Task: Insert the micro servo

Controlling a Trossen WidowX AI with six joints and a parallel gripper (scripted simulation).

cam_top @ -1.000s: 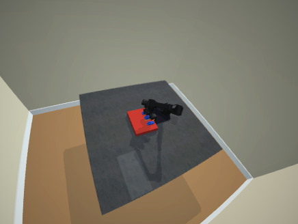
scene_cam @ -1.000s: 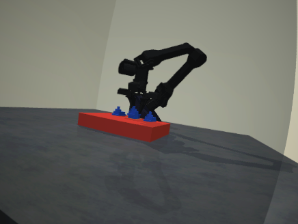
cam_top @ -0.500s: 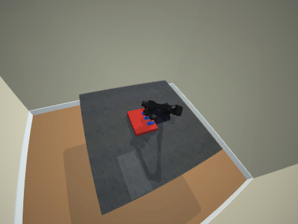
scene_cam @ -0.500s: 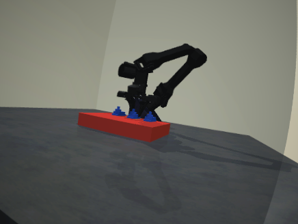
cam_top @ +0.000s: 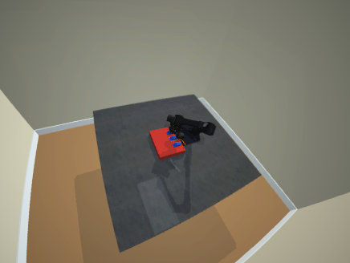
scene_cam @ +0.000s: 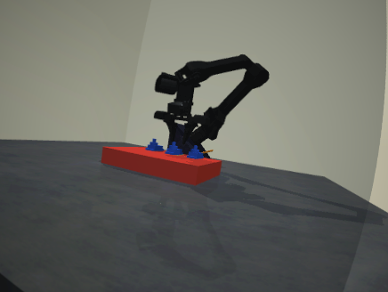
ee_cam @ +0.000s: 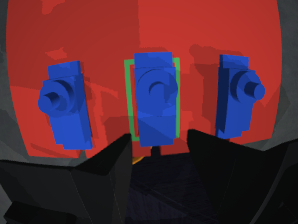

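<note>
The task's blue servo is in the middle of the red deck, within the green pocket outline. Its shaft points up, and it stands about as high as its neighbours in the exterior view. Whether both ears are flat is too fine to tell. An orange cable shows past the deck's near edge; whether it lies in the notch is unclear. My gripper is open, its fingertips apart near the servo's cable end, holding nothing.
Two more blue servos stand in the deck, one on each side of the middle one, near the fingers. The deck lies on a dark grey table. The arm's base is close behind the deck.
</note>
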